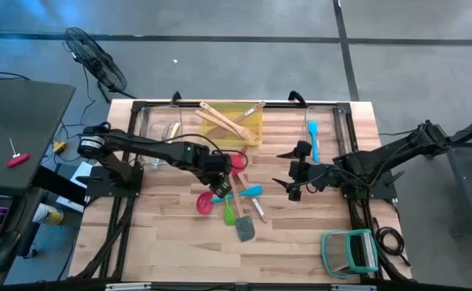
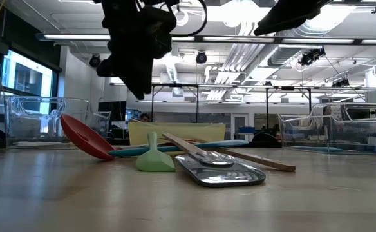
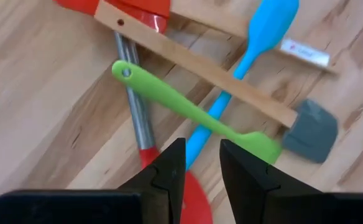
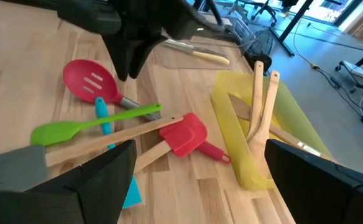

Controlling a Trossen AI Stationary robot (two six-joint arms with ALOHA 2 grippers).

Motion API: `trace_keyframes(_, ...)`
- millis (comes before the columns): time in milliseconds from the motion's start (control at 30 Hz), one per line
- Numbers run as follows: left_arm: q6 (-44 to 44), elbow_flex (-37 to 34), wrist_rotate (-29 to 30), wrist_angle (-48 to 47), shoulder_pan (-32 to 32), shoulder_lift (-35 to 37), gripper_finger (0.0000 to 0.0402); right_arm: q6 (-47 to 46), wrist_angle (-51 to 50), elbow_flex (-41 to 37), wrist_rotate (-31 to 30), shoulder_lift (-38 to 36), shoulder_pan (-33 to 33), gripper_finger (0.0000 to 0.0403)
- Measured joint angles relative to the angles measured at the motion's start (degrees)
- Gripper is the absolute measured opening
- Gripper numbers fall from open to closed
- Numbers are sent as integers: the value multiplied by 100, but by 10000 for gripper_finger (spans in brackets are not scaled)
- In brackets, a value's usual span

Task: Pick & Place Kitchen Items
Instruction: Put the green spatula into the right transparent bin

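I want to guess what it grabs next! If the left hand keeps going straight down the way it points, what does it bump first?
Probably the green spatula. The left hand hangs above the pile with its fingers a little apart, pointing near where the green spatula crosses the blue one. Depth is unclear, so blue might come first.

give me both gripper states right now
left gripper: partly open, empty, above the utensil pile
right gripper: wide open, empty
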State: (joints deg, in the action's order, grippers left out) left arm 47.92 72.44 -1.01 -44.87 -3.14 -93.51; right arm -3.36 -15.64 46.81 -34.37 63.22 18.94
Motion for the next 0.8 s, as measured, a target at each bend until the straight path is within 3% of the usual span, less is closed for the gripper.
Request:
trace_keyframes(367, -991, 2, -175, 177, 11, -40, 96, -413, 9, 0, 165, 0, 2, 348)
trace_keyframes(800, -1604, 1, -483, 183, 12, -40, 104, -83, 485, 4, 223, 0, 2, 348)
